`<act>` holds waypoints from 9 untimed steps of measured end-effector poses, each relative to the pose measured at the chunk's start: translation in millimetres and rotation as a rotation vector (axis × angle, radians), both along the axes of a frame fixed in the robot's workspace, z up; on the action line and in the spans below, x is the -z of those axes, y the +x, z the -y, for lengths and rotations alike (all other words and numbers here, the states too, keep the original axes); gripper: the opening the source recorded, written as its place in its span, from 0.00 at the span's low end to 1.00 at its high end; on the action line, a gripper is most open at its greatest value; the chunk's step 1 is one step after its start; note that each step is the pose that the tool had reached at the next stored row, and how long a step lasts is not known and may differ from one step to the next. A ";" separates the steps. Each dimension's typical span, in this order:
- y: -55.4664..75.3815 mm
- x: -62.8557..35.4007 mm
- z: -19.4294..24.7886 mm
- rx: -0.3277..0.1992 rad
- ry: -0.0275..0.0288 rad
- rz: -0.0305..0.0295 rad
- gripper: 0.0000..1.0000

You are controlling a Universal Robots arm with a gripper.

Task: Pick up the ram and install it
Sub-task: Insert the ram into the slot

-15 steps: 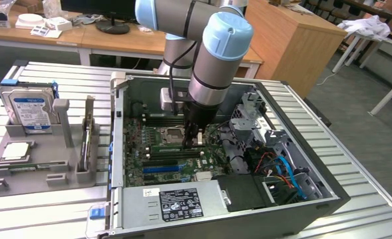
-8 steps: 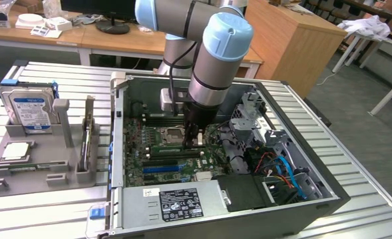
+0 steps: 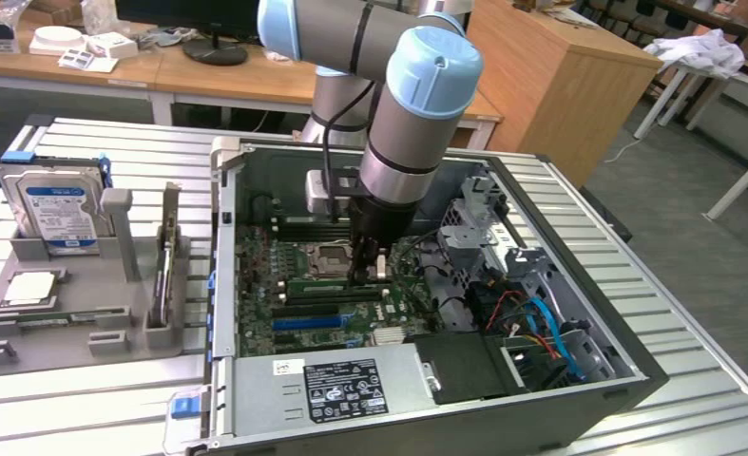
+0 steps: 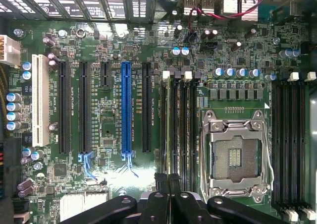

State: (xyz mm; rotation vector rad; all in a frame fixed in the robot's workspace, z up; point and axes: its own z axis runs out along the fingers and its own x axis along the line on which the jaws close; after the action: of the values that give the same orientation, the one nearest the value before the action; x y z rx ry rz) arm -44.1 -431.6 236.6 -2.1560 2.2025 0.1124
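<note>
At the exterior view's left, a grey plastic rack [image 3: 76, 332] sits on the slatted metal table [image 3: 82, 399]. In the rack's upper-left pocket a silver, blue-labelled hard drive [image 3: 51, 207] stands upright. Below it, a flat square silver chip [image 3: 31, 288] lies in a shallow recess. At the rack's right edge an expansion card stands on its edge in a narrow slot between two grey posts, well apart from the arm.

The centre of the frame holds the open grey-and-black computer case [image 3: 602, 380], lying on its side. A large green motherboard [image 3: 272, 275] covers its floor, with a square metal processor socket [image 3: 333, 256] near the middle. A silver-grey power supply with a white label [image 3: 342, 389] sits along the lower edge.

The silver arm with pale-blue joints [image 3: 406, 142] comes down from the top centre into the case. Its black gripper [image 3: 374, 274] hangs just right of the socket, close over the board.

In the wrist view the gripper [image 4: 168, 182] has its fingers [image 4: 161, 196] drawn together with almost no gap. It hangs over the black memory slots [image 4: 181, 130] that run beside the socket [image 4: 235, 154] on the motherboard [image 4: 109, 130]. The thin ram stick appears to be pinched between them, though the angle is poor.

At the lower right of the exterior frame, blue and orange cables [image 3: 545, 328] coil in the case's corner bay.
</note>
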 end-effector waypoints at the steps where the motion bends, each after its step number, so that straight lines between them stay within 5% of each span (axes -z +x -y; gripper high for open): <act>1: 0.0 1.0 0.0 0.000 0.0003 0.0001 0.12; 9: 1.3 1.2 0.1 0.000 -0.0004 -0.0002 0.12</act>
State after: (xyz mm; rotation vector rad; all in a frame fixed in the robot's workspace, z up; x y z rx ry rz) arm -42.8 -431.7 235.4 -2.1562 2.2029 0.1123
